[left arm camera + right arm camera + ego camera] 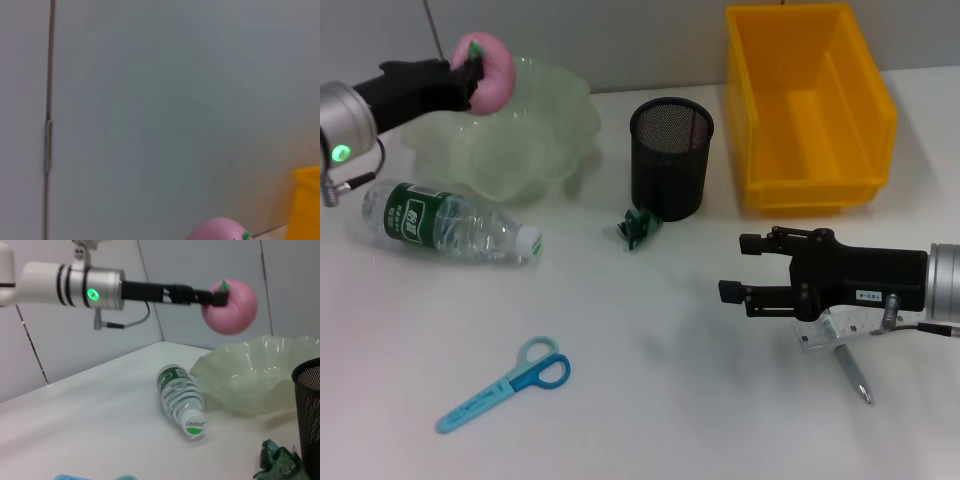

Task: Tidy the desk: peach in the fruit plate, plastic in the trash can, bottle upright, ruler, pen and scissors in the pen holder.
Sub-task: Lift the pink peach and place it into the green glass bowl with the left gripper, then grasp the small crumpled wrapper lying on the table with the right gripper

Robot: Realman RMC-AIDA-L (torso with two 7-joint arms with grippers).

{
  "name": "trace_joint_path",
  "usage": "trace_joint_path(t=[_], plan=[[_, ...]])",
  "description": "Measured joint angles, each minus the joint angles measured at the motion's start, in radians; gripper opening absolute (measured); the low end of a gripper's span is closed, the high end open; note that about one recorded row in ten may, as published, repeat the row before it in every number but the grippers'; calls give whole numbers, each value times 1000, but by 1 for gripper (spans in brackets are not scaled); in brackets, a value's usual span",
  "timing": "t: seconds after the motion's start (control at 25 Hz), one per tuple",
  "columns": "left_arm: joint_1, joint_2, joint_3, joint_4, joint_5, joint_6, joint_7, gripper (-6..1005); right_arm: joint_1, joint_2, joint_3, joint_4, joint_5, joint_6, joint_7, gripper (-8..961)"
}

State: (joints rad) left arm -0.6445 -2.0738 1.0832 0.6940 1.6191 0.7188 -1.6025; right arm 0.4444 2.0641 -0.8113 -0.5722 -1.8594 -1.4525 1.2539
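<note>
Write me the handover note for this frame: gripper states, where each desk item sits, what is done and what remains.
Left gripper: shut on the pink peach, held above the pale green fruit plate, not yet released.
Right gripper: open, hovering low over the clear ruler and grey pen.
Clear water bottle with green label: lying on its side by the plate.
Green plastic scrap: on the table beside the black mesh pen holder.
Blue scissors: flat on the table.
Yellow bin: behind.
Done: nothing placed. Left: everything.

Open table centre, bottle [448,221] fronting fruit plate [535,140], wrapper [640,226] seemingly beside pen holder [670,157]
</note>
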Motion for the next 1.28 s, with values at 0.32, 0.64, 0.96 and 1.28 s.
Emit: trace_joint_path(t=[0.32,0.64,0.96,1.28], plan=[[-42,-5,161,-62,-49,-209,60,88,2,1,-3,2,0,0,1,794],[-60,-5,257,-79,-86,-305,62,249,2,1,-3,2,0,0,4,794],[-63,-5,259,-79,-87,-309,62,578,3,1,1,1,0,0,10,794],[-64,-5,256,-73,-88,-311,61,827,3,1,1,1,0,2,10,794]])
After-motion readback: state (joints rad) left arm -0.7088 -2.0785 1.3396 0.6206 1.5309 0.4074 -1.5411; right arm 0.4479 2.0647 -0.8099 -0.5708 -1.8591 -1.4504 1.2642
